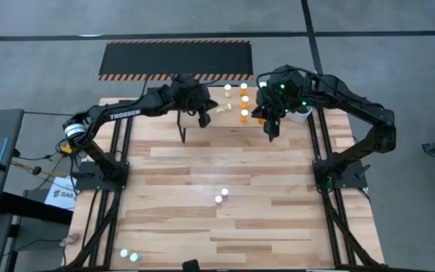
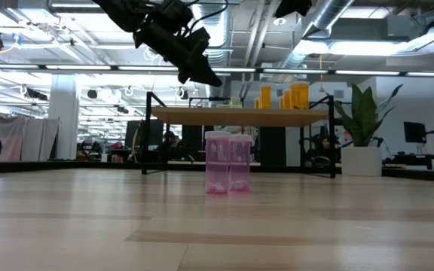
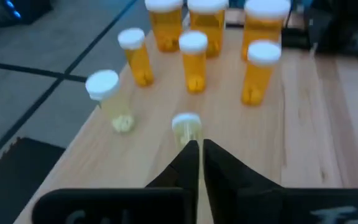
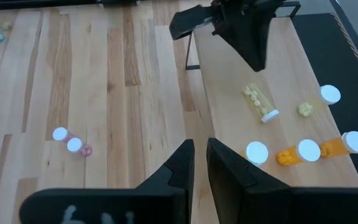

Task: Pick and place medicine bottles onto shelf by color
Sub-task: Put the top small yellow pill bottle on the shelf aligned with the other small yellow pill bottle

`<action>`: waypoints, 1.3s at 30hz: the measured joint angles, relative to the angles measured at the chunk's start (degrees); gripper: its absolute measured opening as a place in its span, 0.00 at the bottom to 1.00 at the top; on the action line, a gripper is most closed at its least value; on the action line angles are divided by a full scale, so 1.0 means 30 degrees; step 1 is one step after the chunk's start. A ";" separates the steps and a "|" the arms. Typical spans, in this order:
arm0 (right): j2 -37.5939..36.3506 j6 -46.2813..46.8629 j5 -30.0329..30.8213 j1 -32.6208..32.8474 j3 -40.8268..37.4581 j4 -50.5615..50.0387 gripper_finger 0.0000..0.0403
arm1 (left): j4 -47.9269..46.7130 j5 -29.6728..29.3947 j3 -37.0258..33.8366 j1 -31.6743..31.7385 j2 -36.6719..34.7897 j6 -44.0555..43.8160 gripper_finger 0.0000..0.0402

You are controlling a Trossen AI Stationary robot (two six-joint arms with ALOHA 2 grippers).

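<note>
Hovering my left gripper (image 3: 197, 149), fingers closed and empty, just over the shelf (image 3: 303, 124); a tipped pale bottle (image 3: 186, 126) lies directly ahead, axis toward me.

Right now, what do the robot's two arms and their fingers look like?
Both arms are dark, jointed links on black bases. The left arm carries white TROSSEN lettering and a white-and-orange band near its lower joint. The right arm shows small green lights near its wrist. Each arm ends in two dark, wedge-shaped fingers, tapering toward the tips.
</note>
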 joint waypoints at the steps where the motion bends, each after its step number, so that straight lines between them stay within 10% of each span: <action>1: 0.0000 -0.0003 0.0000 0.0000 0.0000 -0.0016 0.16 | 0.0206 -0.0006 0.0000 -0.0063 0.0000 -0.0192 0.07; 10: 0.0000 -0.0327 0.0000 -0.0178 0.0000 -0.0005 0.16 | 0.1449 -0.1027 0.0571 -0.0502 0.1135 -0.2621 0.51; 18: 0.0000 -0.0714 -0.0007 -0.0546 0.0000 -0.0048 0.16 | -0.3978 -0.2291 0.4604 -0.0767 0.3746 -0.2604 0.76; 39: 0.0000 -0.1668 -0.0007 -0.0539 0.0000 -0.0404 0.16 | -0.6217 -0.3273 0.4809 -0.0825 0.4401 -0.1710 0.63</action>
